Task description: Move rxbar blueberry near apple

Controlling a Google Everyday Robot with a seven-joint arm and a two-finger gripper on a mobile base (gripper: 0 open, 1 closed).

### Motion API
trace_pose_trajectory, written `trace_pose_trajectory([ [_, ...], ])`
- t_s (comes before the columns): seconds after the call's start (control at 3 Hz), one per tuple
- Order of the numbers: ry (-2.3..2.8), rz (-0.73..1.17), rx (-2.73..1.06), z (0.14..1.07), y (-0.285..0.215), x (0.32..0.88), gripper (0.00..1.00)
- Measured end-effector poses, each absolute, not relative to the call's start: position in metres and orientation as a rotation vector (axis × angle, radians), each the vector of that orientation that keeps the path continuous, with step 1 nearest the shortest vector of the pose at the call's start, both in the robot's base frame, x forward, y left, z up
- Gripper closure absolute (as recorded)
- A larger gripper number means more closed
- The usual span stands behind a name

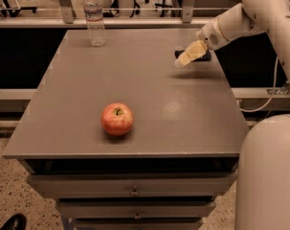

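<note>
The flat, dark navy-blue rxbar blueberry wrapper point(206, 57) is seen at the far right edge of the grey metal surface point(135, 80), partly covered by the cream-coloured tool point(185, 59) held just over it. Whether the tool is spread or pressed together cannot be told. The round red-orange apple point(117, 119) is set well apart, near the front edge.

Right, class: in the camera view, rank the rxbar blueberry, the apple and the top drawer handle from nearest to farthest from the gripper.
The gripper hovers at the table's far right.
1. rxbar blueberry, just behind it.
2. apple, front, left of centre.
3. top drawer handle, below the front edge.
</note>
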State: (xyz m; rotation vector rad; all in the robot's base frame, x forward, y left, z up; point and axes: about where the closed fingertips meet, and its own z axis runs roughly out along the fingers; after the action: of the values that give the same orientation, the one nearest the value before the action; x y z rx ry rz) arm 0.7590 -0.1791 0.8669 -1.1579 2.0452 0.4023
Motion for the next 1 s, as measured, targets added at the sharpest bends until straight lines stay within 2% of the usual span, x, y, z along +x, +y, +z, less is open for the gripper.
trace_pose_trajectory([
  [0.33,2.062,0.38,-1.182,0.857,-0.175,0.773,0.0],
  [0.67,2.077,0.366,-1.199,0.85,-0.174,0.779,0.13],
  [1.0,2.093,0.358,-1.205,0.844,-0.177,0.781,0.36],
])
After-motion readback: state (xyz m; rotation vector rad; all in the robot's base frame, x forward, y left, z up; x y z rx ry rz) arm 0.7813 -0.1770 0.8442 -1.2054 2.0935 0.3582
